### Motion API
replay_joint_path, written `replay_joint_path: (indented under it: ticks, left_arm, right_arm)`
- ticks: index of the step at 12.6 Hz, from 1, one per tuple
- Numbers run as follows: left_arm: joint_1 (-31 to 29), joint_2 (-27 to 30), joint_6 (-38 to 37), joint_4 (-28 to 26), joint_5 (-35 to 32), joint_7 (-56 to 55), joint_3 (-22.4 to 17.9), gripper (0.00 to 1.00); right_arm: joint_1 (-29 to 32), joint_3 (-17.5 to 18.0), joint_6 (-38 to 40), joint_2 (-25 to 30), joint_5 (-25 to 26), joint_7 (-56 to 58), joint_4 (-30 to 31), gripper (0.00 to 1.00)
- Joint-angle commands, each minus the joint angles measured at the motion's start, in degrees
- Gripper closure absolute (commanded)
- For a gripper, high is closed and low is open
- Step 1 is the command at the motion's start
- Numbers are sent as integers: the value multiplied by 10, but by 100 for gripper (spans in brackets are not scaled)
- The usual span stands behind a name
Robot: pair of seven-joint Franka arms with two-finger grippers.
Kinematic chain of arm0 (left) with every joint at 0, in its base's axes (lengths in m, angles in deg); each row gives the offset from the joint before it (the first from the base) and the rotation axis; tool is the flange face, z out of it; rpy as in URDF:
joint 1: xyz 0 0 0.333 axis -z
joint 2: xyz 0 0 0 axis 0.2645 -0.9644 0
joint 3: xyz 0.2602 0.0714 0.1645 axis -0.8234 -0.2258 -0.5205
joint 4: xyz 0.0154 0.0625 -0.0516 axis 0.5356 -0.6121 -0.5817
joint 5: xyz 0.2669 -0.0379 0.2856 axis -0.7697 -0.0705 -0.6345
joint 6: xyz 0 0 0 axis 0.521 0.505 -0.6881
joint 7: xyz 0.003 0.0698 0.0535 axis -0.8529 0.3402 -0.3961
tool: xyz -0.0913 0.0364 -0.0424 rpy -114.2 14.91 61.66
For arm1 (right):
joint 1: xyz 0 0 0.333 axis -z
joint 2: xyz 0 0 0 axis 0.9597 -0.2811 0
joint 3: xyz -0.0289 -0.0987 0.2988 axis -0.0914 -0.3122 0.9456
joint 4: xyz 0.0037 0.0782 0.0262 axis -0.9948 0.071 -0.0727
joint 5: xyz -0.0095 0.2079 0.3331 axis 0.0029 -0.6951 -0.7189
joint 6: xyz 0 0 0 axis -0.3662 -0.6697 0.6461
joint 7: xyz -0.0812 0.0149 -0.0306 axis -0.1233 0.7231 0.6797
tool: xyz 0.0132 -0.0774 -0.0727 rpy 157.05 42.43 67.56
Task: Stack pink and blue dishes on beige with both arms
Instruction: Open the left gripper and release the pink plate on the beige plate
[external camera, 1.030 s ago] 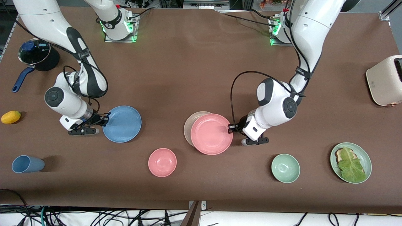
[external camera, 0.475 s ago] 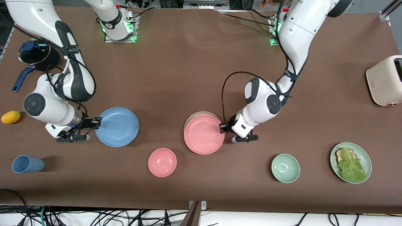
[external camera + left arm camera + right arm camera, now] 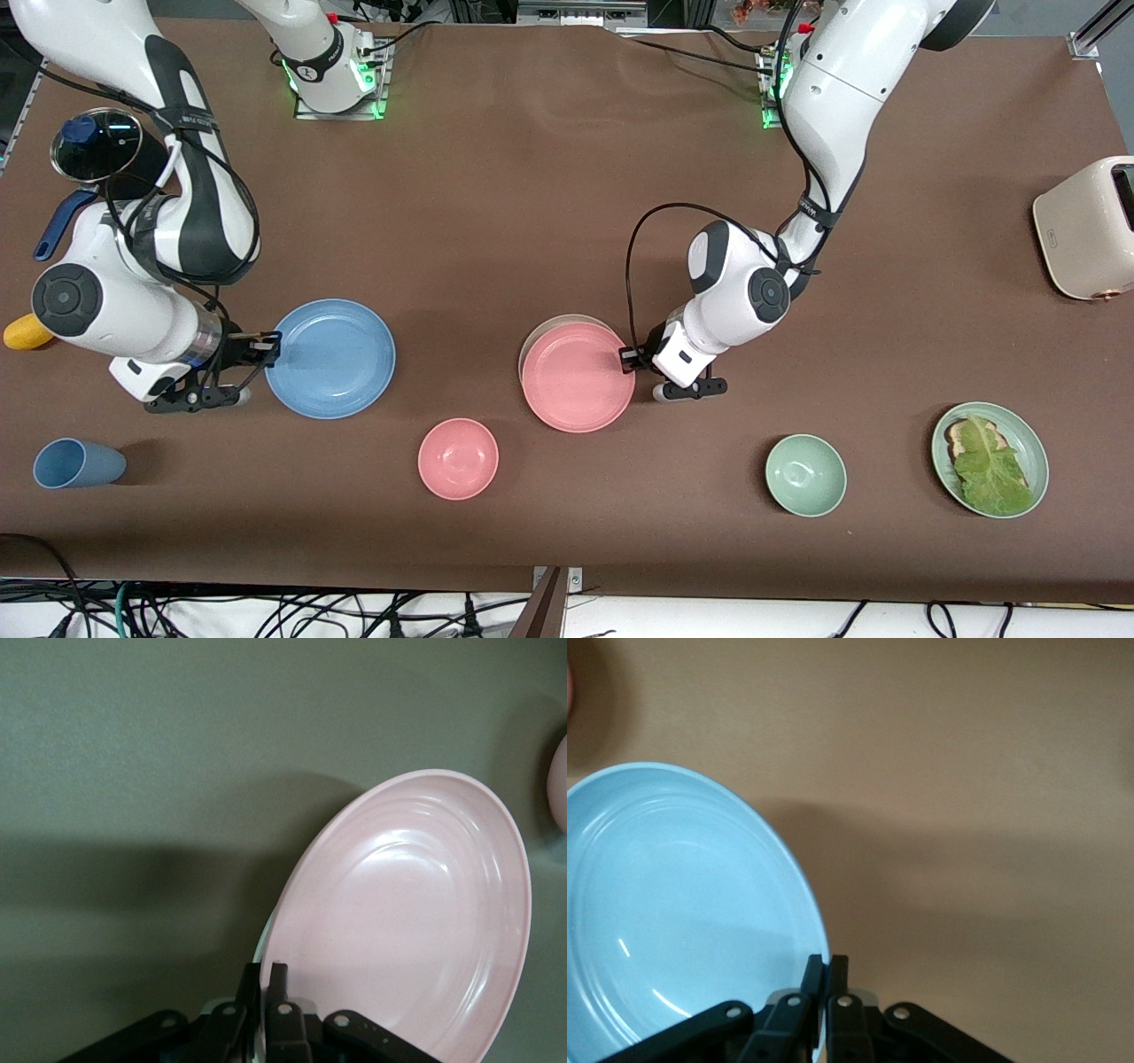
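We pinch the round matte pink plate by its rim with the left gripper, settling it over the beige plate mid-table. The right gripper nips the round matte blue plate at its edge, holding it ready to stack.

no text, labels or numbers legible

brown table, cables below

- Even, bright light from above fills the front view; the brown table shows no harsh glare.
- Soft shadows lie close beside the pink plate and the blue plate.
- Green lamps glow at both arm bases.
- In the wrist views both plates carry pale sheen; a broad dim shadow darkens the table beside the pink plate.
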Motion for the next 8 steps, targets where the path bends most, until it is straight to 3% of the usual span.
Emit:
replay_joint_path:
  ticks: [1, 4, 5, 7, 8]
  left_arm:
    - [19, 26, 17, -40, 7, -3, -9, 100]
    - [30, 29, 56, -64, 7, -4, -9, 100]
    - [30, 28, 57, -63, 7, -4, -9, 86]
    - [29, 28, 57, -58, 7, -3, -11, 39]
    - [26, 30, 55, -55, 7, -4, -11, 24]
  right_arm:
    - [-6, 0, 25, -2, -14, 4, -17, 100]
    - [-13, 0, 33, -4, -32, 4, -33, 100]
    - [-15, 0, 52, -10, -33, 4, -46, 100]
    - [-21, 0, 79, -24, -33, -6, -79, 100]
    - [-23, 0, 83, -26, -33, -15, -88, 100]
